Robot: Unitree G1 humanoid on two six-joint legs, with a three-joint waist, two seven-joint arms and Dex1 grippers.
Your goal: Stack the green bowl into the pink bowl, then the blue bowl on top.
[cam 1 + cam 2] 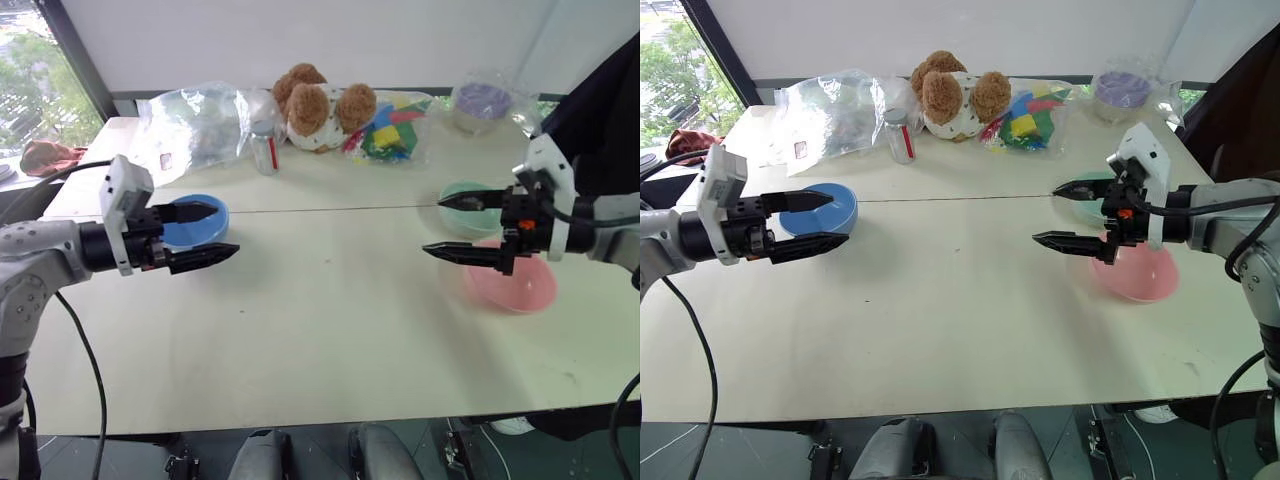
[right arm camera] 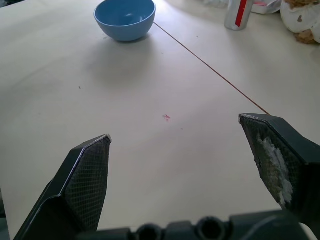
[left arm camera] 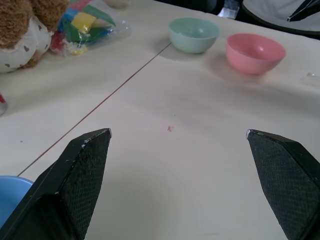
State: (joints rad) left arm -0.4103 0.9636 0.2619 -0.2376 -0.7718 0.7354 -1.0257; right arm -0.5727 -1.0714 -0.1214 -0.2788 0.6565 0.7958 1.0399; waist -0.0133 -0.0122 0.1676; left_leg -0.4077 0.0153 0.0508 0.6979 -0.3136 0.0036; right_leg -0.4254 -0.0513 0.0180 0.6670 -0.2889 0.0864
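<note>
Both grippers, left and right, gape empty over table. Nothing stacked: blue bowl at 9 o'clock, green bowl and pink bowl at 3.

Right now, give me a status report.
Left gripper and right gripper open, empty. Green bowl, pink bowl, blue bowl unstacked. Nothing between.
</note>
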